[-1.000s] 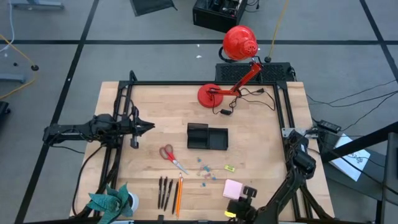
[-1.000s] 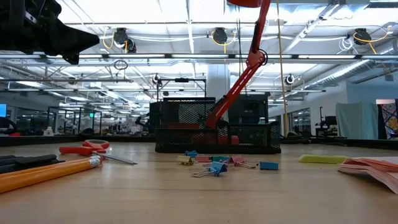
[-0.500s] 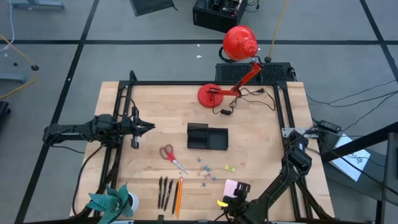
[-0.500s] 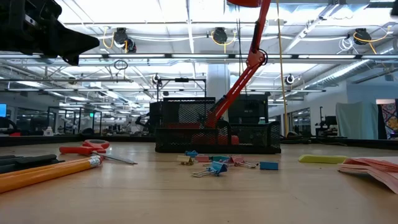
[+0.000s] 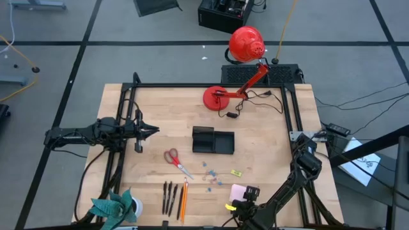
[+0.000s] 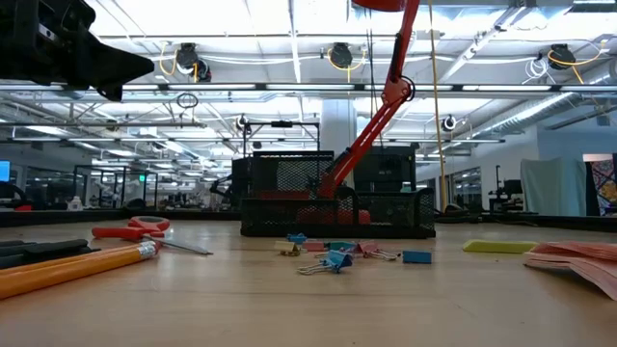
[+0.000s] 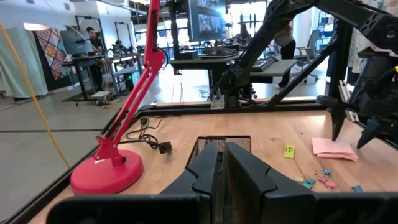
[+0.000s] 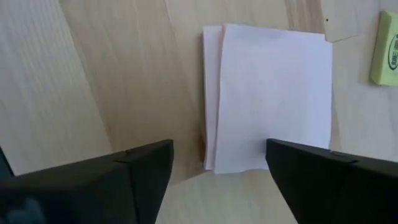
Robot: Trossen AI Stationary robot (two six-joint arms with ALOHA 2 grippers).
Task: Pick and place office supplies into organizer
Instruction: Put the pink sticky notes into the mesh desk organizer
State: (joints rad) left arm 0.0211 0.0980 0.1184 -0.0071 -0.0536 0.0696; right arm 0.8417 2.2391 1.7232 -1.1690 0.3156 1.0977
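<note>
Wooden tabletop is still holding everything loose, so nothing looks placed yet: red-handled scissors, four dark pens, two orange pencils and small coloured clips are all lying outside the black rectangular mesh organizer. Right gripper is hovering with jaws wide apart over the pale pink square notepad at the near edge, likely the first pick. Left gripper is waiting at the left side with jaws nearly closed, holding nothing.

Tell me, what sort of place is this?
Probably a robotics lab in a big open workshop: a wooden table with two robot arms, other black-framed rigs behind, rows of ceiling lights, and a person at a bench.
</note>
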